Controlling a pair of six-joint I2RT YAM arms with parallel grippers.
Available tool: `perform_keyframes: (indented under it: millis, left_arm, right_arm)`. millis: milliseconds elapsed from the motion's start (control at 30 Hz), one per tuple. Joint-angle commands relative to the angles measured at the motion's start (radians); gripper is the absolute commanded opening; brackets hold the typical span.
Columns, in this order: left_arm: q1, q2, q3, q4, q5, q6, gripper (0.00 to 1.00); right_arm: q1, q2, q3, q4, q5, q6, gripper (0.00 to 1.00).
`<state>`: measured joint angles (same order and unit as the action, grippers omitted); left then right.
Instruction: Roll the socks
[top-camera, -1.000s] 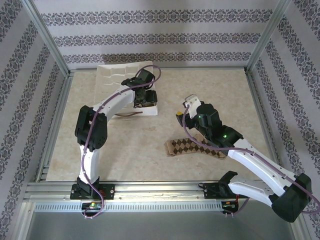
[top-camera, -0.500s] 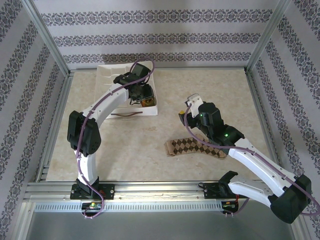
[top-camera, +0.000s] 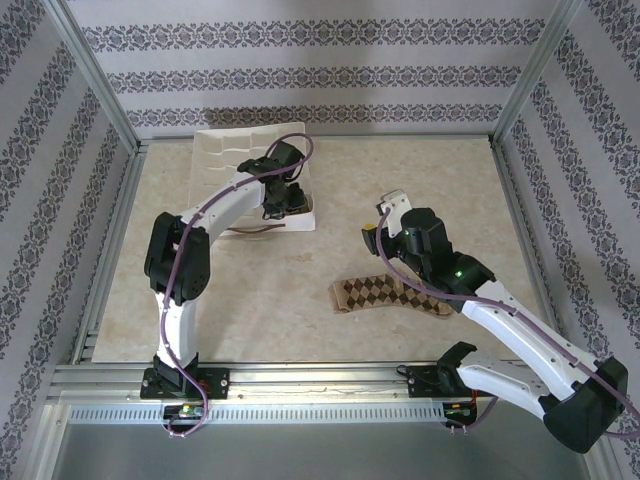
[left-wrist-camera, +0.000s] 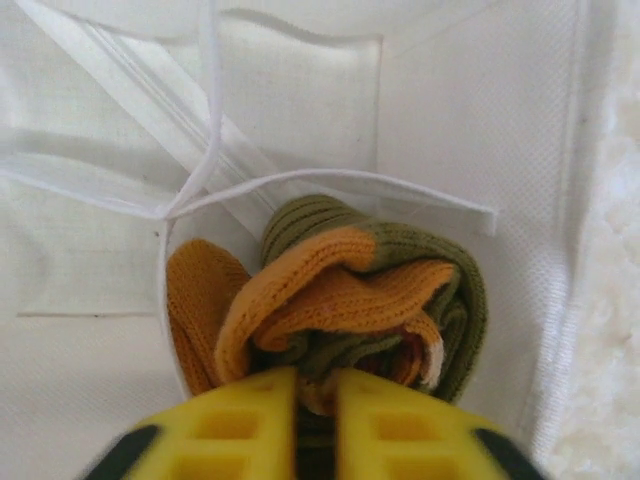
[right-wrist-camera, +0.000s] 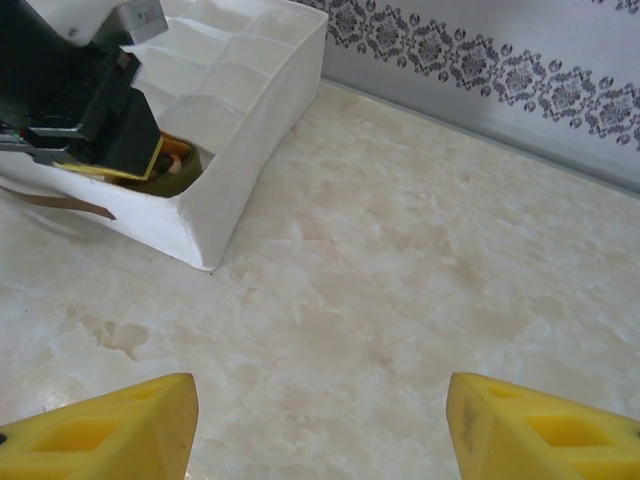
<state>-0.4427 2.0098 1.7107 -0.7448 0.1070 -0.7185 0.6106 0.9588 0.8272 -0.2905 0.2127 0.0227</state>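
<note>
Beige tabletop (top-camera: 250, 300): toward its far-left corner, the green sock (left-wrist-camera: 350, 300) is pinched in a white organizer (top-camera: 215, 150) by the left gripper (left-wrist-camera: 315, 385); the right gripper (right-wrist-camera: 320, 410) is spread.

The far-left box (top-camera: 215, 150) is overhung by the left arm (top-camera: 225, 200); bare table (top-camera: 450, 180) is left far of the argyle sock (top-camera: 390, 295).

walls (top-camera: 300, 60): striped floral paper | table (top-camera: 430, 170): beige, perhaps marble | light: even
</note>
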Motion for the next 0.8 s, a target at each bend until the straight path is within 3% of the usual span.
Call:
perform_keyframes:
  millis: [0,67,133,200,333,433,600,767]
  left_arm:
    - [0.011,-0.093,0.023,-0.023,-0.049,-0.007,0.36]
    - [0.009,-0.135,0.027,-0.033,-0.055,-0.019,0.48]
    - [-0.009,-0.179,0.007,-0.027,-0.016,-0.030,0.49]
    - [-0.044,-0.199,-0.033,0.000,0.084,-0.032,0.45]
    - [-0.158,-0.184,-0.175,0.156,0.396,-0.011,0.37]
    - [-0.260,-0.125,-0.178,0.182,0.478,0.066,0.34]
    - [-0.367,0.018,-0.111,0.192,0.524,0.139,0.29]
    - [-0.390,0.122,-0.127,0.174,0.500,0.161,0.28]
  right_arm:
    - [-0.022,0.002,0.001,-0.064,0.036,0.058,0.64]
    - [-0.039,0.012,0.008,-0.123,0.107,0.130,0.64]
    - [-0.087,0.015,0.002,-0.207,0.144,0.247,0.64]
    - [-0.157,0.005,-0.027,-0.260,0.091,0.361,0.63]
    - [-0.264,-0.025,-0.125,-0.332,-0.011,0.583,0.61]
    - [-0.284,-0.060,-0.204,-0.361,-0.040,0.705,0.61]
    - [-0.288,-0.075,-0.298,-0.285,-0.073,0.816,0.62]
    - [-0.312,0.051,-0.343,-0.128,-0.133,0.854,0.62]
